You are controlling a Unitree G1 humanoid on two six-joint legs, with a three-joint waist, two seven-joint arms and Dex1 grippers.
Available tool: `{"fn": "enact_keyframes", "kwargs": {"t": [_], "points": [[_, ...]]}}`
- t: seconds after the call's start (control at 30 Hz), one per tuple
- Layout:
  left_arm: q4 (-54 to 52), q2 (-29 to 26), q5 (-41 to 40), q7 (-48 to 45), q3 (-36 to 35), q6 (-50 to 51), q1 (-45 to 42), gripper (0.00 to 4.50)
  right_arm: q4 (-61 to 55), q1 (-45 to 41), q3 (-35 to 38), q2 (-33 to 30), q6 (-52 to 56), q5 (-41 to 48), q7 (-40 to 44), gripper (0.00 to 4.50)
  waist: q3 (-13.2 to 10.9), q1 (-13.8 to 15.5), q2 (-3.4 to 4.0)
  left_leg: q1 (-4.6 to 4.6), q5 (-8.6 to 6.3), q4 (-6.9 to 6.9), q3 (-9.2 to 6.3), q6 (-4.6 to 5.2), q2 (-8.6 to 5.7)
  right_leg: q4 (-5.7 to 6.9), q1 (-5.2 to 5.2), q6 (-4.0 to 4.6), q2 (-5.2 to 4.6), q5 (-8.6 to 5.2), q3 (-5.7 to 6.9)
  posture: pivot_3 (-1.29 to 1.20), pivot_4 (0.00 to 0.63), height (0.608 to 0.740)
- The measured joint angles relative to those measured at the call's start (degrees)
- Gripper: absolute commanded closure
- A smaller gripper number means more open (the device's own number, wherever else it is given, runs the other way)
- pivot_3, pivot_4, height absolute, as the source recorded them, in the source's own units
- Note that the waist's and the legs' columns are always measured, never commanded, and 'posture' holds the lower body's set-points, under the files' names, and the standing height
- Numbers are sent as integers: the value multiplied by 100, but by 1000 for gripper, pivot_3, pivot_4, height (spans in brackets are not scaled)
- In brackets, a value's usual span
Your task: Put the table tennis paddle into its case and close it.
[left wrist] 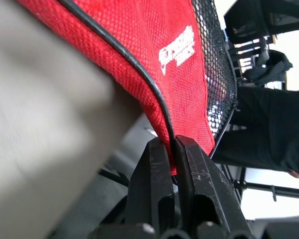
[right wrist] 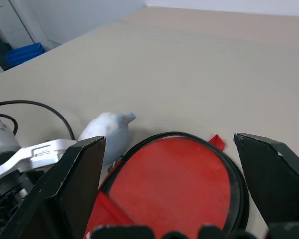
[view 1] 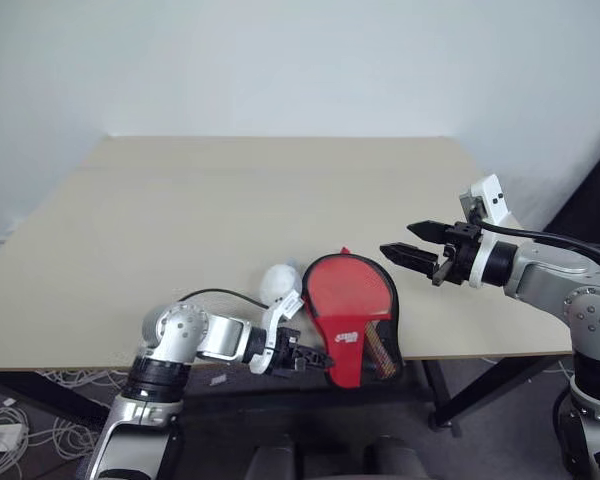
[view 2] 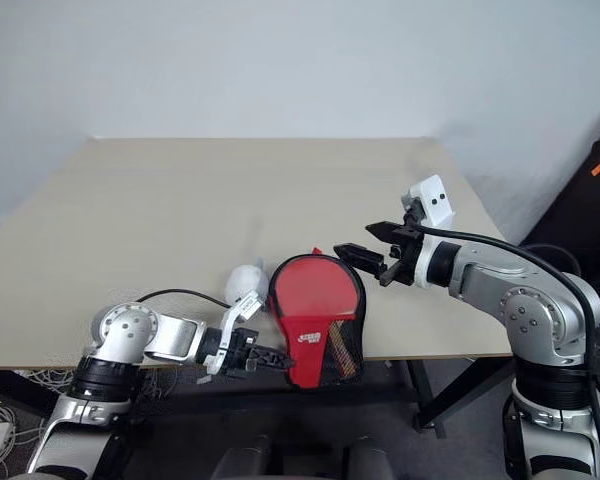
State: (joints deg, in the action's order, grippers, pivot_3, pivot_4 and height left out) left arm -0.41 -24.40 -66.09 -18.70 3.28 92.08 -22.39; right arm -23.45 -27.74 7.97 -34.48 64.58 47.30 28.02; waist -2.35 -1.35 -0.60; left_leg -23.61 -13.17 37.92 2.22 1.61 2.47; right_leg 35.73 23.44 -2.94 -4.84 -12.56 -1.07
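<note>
Item, the case (view 1: 347, 318): red, at the table's (view 1: 180, 230) near edge, round end on the tabletop, narrow end overhanging toward me; long axis runs from far to near. My left gripper (view 1: 302, 357) is clamped on its black-piped edge at that narrow end. My right gripper (view 1: 412, 254) hovers just beyond the round end, fingers spread wide, holding nothing.

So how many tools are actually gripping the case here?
1. The left tool is shut on the case at its near end, past the table edge; the right tool hovers open above its round end.
</note>
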Motion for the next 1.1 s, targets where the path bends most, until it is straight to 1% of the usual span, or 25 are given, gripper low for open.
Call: {"fn": "enact_keyframes", "kwargs": {"t": [0.3,0.43,0.57,0.77,0.87,0.97,1.07,1.1], "points": [[-112,106,-1099,1015,3,4,182,4472,2,-34,-123,151,30,16,0,0,0,3,-1,0,0,1,1,0,-1,0,-1,0,0,0,0,0,0,740],[-130,57,-1420,1224,49,4,182,4472,9,-91,-197,171,30,14,0,0,0,3,-1,0,0,1,2,-1,-1,0,0,0,1,0,0,0,0,740],[-158,-33,-1593,1278,104,3,182,4472,24,-92,-219,176,29,-5,0,0,0,3,0,0,0,0,2,-1,-2,0,0,1,1,0,0,0,0,740],[-424,-209,-1563,1209,258,3,180,4472,30,-93,-254,219,25,-14,-10,0,0,3,0,0,0,0,3,-2,-1,0,1,1,0,0,0,0,0,740],[-471,-288,-1527,1086,274,4,180,3730,33,-97,-259,230,22,-17,-31,0,0,2,0,0,0,0,4,-2,-1,-1,1,1,0,0,0,0,0,740],[-551,-313,-1463,946,279,4,172,2740,36,-102,-267,265,17,-18,-39,0,0,2,0,0,0,0,4,-2,-1,-1,1,1,0,0,0,0,0,740],[-600,-511,-1345,764,272,3,105,1689,36,-103,-289,325,15,-19,-41,0,-1,1,0,0,-1,-2,4,-3,-1,-1,3,1,1,0,0,0,0,740],[-611,-605,-1313,683,268,3,79,1409,36,-103,-295,330,15,-19,-41,0,-1,0,0,0,-1,-2,5,-3,-1,0,4,1,1,0,0,0,0,740]]}}
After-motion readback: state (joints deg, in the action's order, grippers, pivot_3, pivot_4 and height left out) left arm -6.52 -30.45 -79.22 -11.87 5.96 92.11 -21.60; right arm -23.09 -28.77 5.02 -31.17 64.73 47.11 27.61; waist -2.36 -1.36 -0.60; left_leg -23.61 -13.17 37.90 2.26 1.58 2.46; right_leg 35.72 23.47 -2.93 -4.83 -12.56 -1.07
